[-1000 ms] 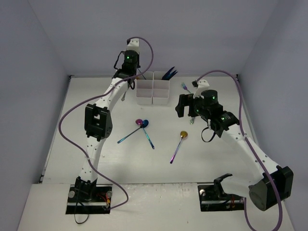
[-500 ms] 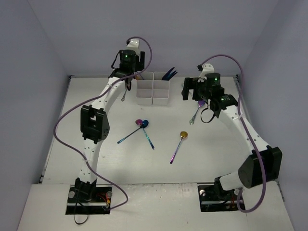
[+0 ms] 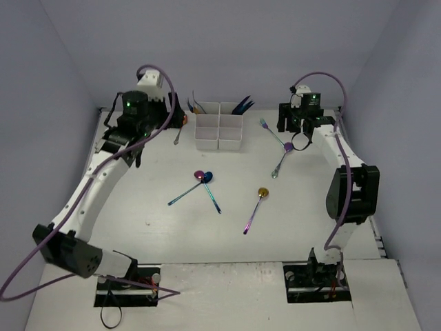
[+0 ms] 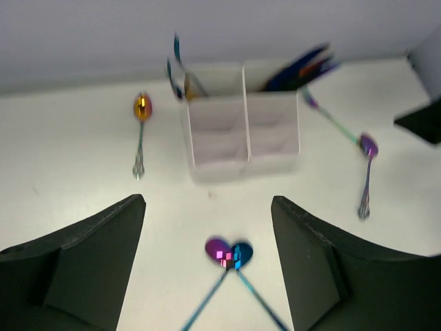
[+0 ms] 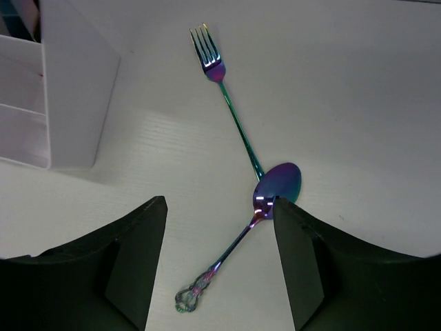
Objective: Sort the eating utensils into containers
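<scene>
The containers (image 3: 219, 131) are a white compartment block at the back middle, also seen in the left wrist view (image 4: 241, 131) and the right wrist view (image 5: 55, 103). Blue utensils (image 3: 242, 105) stand in its back right compartment and more utensils (image 3: 194, 103) in its back left. My left gripper (image 3: 165, 118) hangs open and empty to its left (image 4: 207, 200). A purple spoon and a blue spoon (image 3: 203, 178) lie crossed (image 4: 229, 253). My right gripper (image 3: 295, 131) is open (image 5: 219, 207) over an iridescent spoon (image 5: 238, 245) that touches a fork (image 5: 238, 124).
A gold spoon (image 3: 262, 192) lies mid-table and another gold spoon (image 4: 141, 108) lies just left of the containers. Purple cables loop from both arms. Grey walls close the table at the back and both sides.
My left arm has swung back leftward from the containers and its jaws have opened. My right arm has reached farther back, over the iridescent spoon and fork, and its jaws have narrowed.
</scene>
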You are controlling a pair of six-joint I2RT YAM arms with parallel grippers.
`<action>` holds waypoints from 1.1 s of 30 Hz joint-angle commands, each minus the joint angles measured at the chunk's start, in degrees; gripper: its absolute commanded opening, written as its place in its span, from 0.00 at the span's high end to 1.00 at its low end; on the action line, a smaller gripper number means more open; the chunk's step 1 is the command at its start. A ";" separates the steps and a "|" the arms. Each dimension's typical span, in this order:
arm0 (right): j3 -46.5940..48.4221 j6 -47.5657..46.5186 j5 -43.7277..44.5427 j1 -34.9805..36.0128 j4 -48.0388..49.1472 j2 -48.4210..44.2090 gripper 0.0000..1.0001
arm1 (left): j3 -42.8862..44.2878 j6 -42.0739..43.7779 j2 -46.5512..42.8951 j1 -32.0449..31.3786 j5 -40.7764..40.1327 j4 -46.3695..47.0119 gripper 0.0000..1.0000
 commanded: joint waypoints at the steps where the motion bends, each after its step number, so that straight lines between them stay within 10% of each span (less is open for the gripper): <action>1: 6.58 -8.44 -3.73 0.12 1.96 6.49 0.43 | -8.71 -2.62 -5.55 -0.21 3.42 -4.02 0.29; 23: 24.49 -13.73 -3.43 1.36 2.04 32.73 0.57 | -21.66 -5.88 -19.43 -0.21 0.83 -14.96 0.29; 33: 22.52 -11.57 -3.51 2.92 2.13 32.96 1.00 | -21.51 -5.71 -20.49 -0.21 -0.74 -15.80 0.29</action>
